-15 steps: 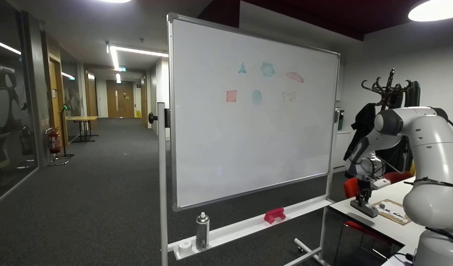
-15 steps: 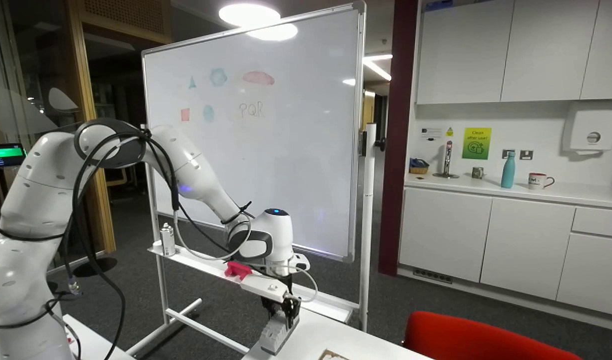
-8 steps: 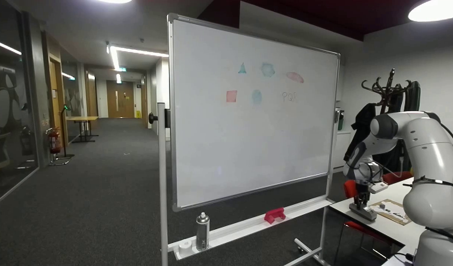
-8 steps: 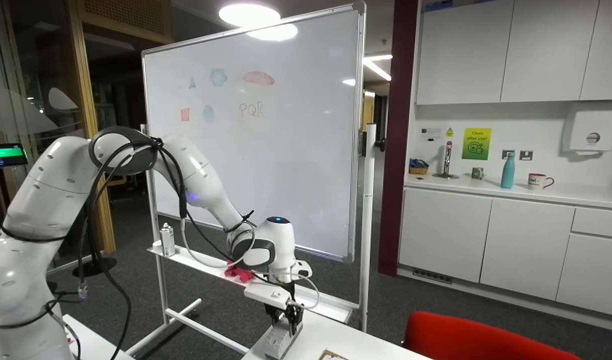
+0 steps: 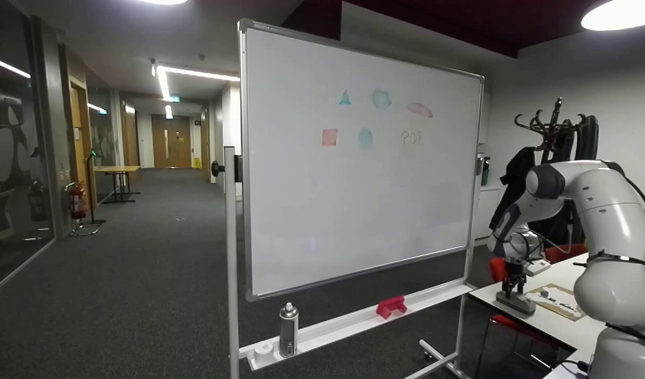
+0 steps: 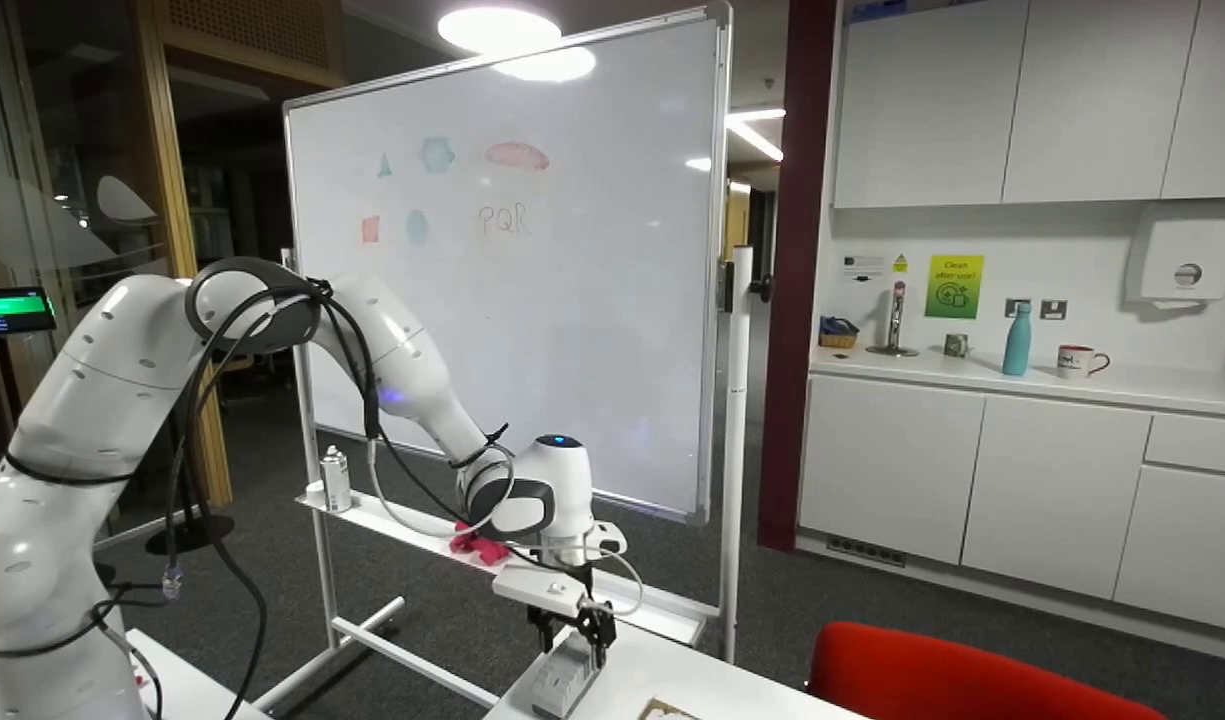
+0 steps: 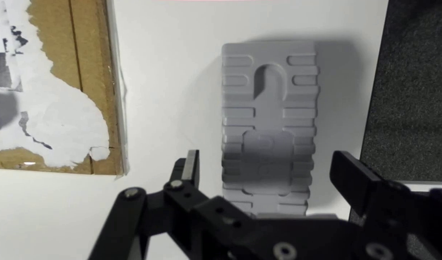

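Note:
A long grey block (image 7: pixel 267 119) with ribbed sides, an arch-shaped recess and a rounded panel lies flat on the white table (image 7: pixel 163 90). My gripper (image 7: pixel 265 160) is open above it, one finger (image 7: pixel 192 168) off its left side and the other off its right, with gaps on both sides in the wrist view. The block's lower end is hidden behind the gripper's body. In both exterior views the gripper (image 5: pixel 513 289) points straight down over the grey block (image 5: pixel 515 303), near the table's edge. Nothing is held between the fingers.
Cardboard with torn white paper (image 7: pixel 94 90) lies beside the block. The table's edge runs close along the block's other side. A whiteboard (image 5: pixel 354 210) carries drawn shapes and letters; its tray holds a spray can (image 5: pixel 289 330) and a red object (image 5: pixel 391 307). A red chair (image 6: pixel 952 670) stands nearby.
The arm has come down a little, lowering the grey block to the table. The fingers, earlier closed on the block, have spread apart and let go of it.

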Controlling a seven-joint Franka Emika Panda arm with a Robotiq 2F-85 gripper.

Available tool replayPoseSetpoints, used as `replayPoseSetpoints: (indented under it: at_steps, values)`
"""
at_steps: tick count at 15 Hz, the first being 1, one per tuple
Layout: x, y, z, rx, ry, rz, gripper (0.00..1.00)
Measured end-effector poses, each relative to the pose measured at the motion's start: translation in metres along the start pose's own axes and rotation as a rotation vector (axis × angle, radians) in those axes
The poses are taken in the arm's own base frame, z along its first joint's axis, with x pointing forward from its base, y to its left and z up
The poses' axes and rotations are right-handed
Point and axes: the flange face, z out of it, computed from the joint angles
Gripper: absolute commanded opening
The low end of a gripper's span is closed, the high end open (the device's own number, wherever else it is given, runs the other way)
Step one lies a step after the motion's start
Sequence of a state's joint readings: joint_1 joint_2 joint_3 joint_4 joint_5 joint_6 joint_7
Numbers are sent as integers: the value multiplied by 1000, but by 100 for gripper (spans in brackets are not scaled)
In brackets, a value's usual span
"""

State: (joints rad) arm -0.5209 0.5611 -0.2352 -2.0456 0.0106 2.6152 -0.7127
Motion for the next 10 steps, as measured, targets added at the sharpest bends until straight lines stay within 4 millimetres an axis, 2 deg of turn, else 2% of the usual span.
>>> replayPoseSetpoints:
  at_steps: [5,10]
  values:
    - [4,3,-7,-39,32,-4,100]
    - [9,1,-44,-88,98,5,100]
